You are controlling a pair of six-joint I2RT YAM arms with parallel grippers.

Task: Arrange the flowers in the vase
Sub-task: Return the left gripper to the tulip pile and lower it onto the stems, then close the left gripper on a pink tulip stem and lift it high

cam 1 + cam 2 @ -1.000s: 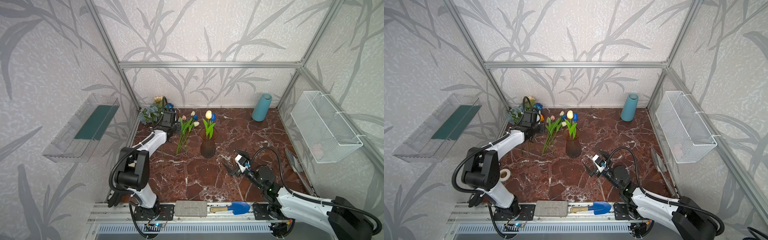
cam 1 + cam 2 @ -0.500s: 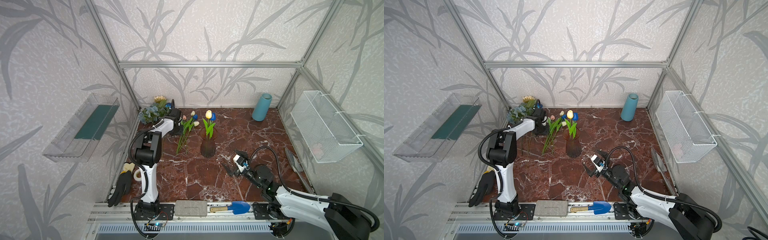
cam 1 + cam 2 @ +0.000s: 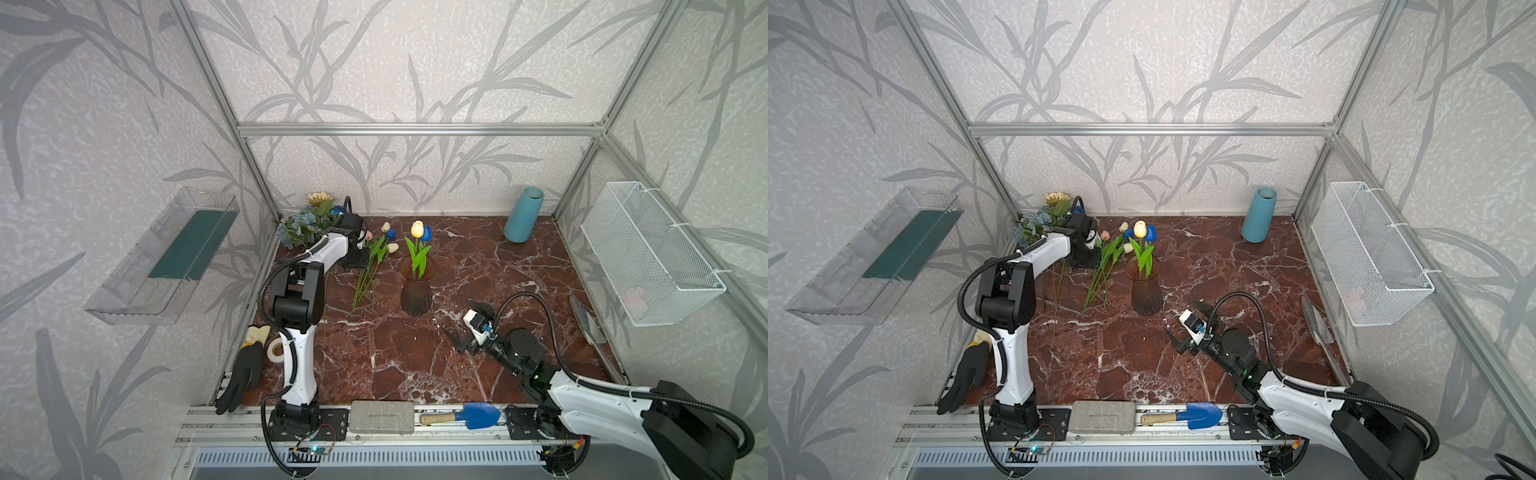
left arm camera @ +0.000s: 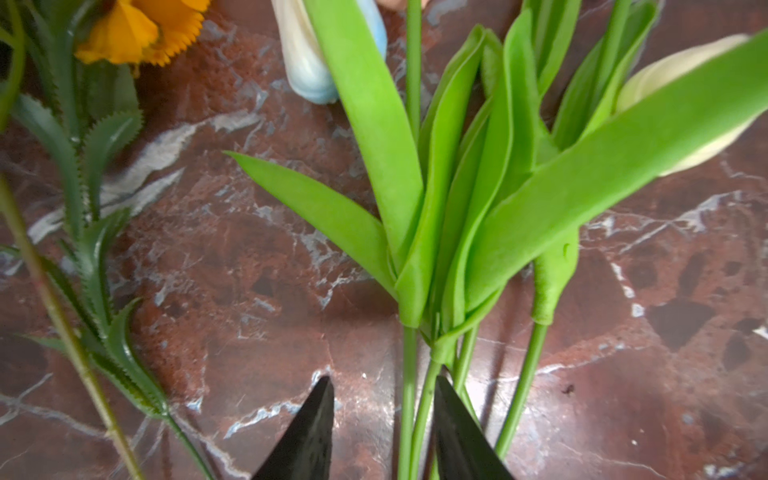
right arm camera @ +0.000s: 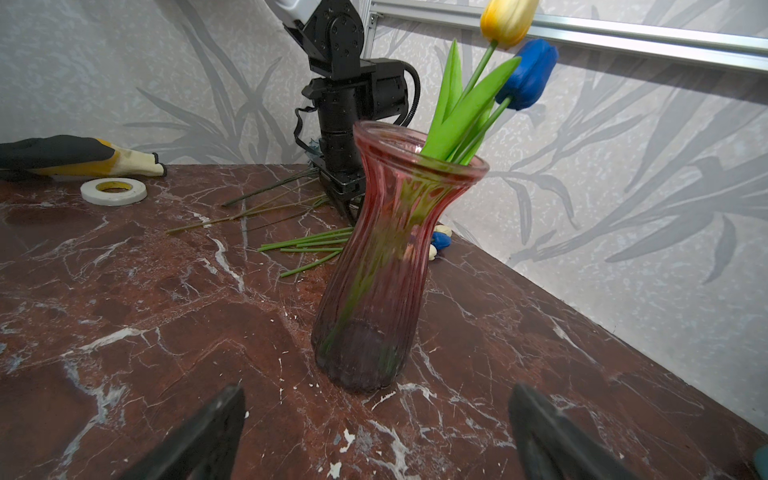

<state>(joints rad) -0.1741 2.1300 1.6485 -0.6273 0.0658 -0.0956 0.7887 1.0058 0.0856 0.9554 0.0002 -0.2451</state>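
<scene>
A ribbed pink glass vase (image 3: 417, 291) (image 3: 1145, 291) (image 5: 390, 257) stands mid-table and holds a yellow tulip (image 3: 417, 229) and a blue tulip (image 3: 427, 232). Several loose tulips (image 3: 376, 257) (image 3: 1106, 266) lie on the table to its left. My left gripper (image 3: 358, 259) (image 4: 383, 380) points down over them, open, with two green stems (image 4: 415, 415) between its fingers, close to one finger. A bunch of dusty-blue roses and a cream daisy (image 3: 305, 222) lies in the back left corner, an orange bloom (image 4: 141, 29) beside it. My right gripper (image 3: 457, 316) (image 3: 1179, 316) (image 5: 376, 388) is wide open, empty, facing the vase from the front right.
A teal vase (image 3: 523, 220) stands at the back right. A wire basket (image 3: 648, 257) hangs on the right wall and a clear shelf (image 3: 166, 257) on the left. A glove (image 3: 245, 370) and tape roll (image 3: 275, 347) lie front left. A blue trowel (image 3: 469, 415) and grey block (image 3: 381, 416) rest on the front rail.
My left arm's elbow has come down and swung toward the back, and its gripper has shifted a little right onto the loose tulip stems. The right gripper has barely moved and stays open.
</scene>
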